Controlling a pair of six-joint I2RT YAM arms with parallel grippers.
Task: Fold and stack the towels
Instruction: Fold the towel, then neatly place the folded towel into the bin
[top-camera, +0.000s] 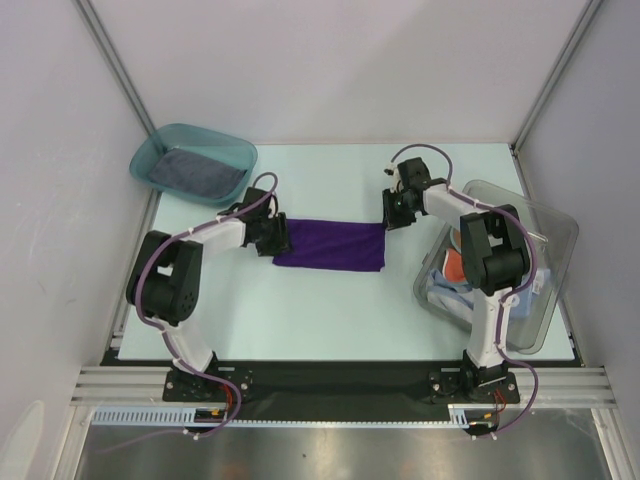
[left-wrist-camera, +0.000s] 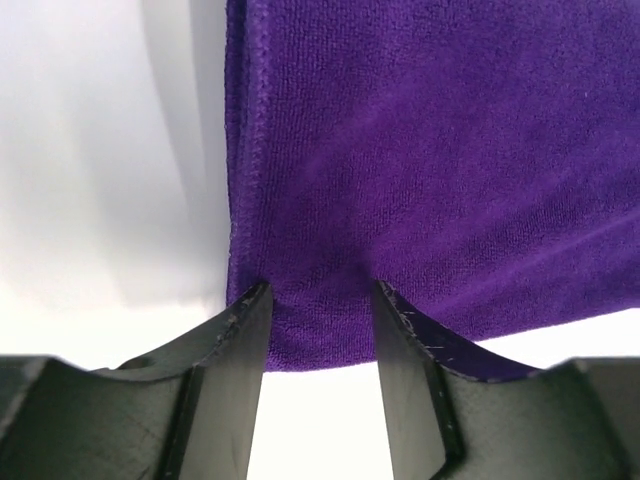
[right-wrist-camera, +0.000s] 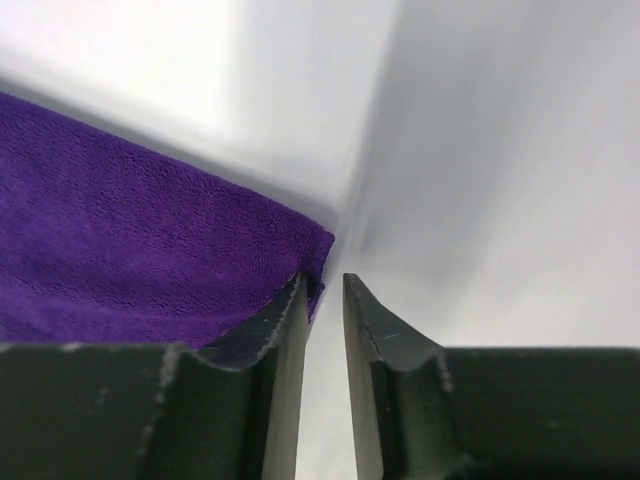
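A deep purple towel (top-camera: 330, 245) lies flat as a folded rectangle in the middle of the table. My left gripper (top-camera: 277, 238) is at its left edge. In the left wrist view the left gripper (left-wrist-camera: 320, 290) is open, and the towel's (left-wrist-camera: 420, 150) edge lies between the fingertips. My right gripper (top-camera: 387, 218) is at the towel's far right corner. In the right wrist view the right gripper (right-wrist-camera: 323, 280) has a narrow gap showing bare table. The towel's (right-wrist-camera: 120, 240) corner touches the left fingertip (right-wrist-camera: 290, 300). A dark grey-blue towel (top-camera: 197, 170) lies in the teal tray.
The teal tray (top-camera: 170, 133) stands at the table's far left corner. A clear plastic bin (top-camera: 555, 235) at the right edge holds crumpled brown-red (top-camera: 455, 262) and light-blue (top-camera: 445, 290) cloth, close beside the right arm. White walls enclose the table.
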